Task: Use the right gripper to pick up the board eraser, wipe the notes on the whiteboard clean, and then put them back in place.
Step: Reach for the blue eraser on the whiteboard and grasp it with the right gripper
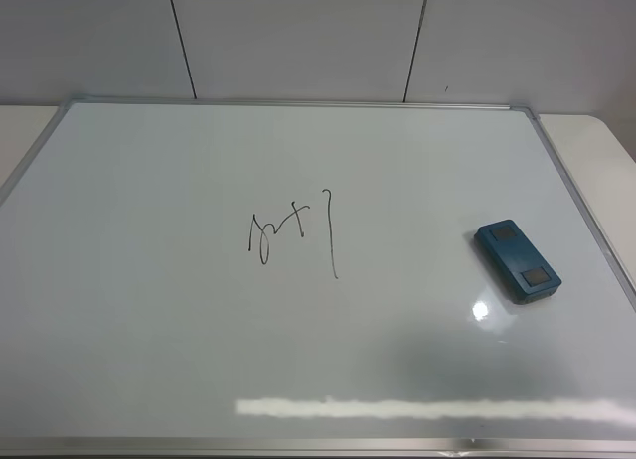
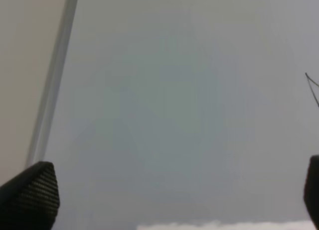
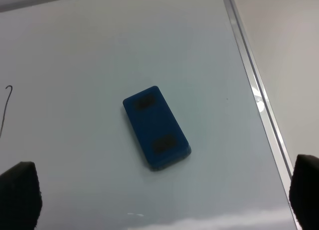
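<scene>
One teal board eraser [image 1: 517, 261] lies flat on the whiteboard [image 1: 149, 280], near its right frame in the high view, well apart from the notes [image 1: 293, 235] at mid-board. The right gripper [image 3: 163, 190] hangs over it, jaws spread wide and empty; the left gripper [image 2: 172, 190] is likewise spread

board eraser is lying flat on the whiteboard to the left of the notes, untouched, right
Not quite, the side is wrong. The board eraser lies flat on the whiteboard to the right of the notes, untouched. The exterior high view shows it.
</scene>
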{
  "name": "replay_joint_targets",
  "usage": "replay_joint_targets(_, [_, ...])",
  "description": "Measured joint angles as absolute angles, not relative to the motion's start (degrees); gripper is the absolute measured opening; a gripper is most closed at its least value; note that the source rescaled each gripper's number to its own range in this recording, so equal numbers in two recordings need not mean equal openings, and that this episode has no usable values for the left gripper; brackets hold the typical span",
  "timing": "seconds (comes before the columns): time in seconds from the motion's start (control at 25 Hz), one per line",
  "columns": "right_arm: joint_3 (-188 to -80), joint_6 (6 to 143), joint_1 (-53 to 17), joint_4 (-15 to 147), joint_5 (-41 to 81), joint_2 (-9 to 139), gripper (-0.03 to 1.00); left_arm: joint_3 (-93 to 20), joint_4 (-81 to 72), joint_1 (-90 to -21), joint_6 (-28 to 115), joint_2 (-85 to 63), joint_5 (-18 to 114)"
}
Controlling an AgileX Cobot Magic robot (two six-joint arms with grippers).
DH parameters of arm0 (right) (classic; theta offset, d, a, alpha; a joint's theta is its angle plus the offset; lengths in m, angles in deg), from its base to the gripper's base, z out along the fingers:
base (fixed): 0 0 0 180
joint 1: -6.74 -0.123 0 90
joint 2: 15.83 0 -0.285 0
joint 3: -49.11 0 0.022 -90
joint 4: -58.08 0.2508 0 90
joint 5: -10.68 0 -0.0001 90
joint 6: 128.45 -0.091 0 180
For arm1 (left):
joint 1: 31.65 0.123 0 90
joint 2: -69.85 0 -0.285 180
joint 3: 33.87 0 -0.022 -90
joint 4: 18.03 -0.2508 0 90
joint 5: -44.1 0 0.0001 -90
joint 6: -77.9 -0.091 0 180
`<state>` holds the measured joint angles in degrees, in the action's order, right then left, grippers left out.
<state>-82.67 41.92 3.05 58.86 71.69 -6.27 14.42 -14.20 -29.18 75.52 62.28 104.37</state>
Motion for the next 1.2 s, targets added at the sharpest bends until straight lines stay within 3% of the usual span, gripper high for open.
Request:
replay_joint_targets(0.6, [-94.6,39.5,3.1,58.9,74.9,18.6,1.00,14.4,-14.2,-29.2,75.5,62.3,104.4])
replay_joint_targets(0.88, [-103.8,42.7,3.1,58.9,80.0,30.4,1.00,14.4,-14.2,-29.2,75.5,62.3,104.4])
replay_joint_targets(1.2, [-106.3,47.4,3.1,58.9,80.1,41.1,1.00,14.4,-14.2,-29.2,75.5,62.3,104.4])
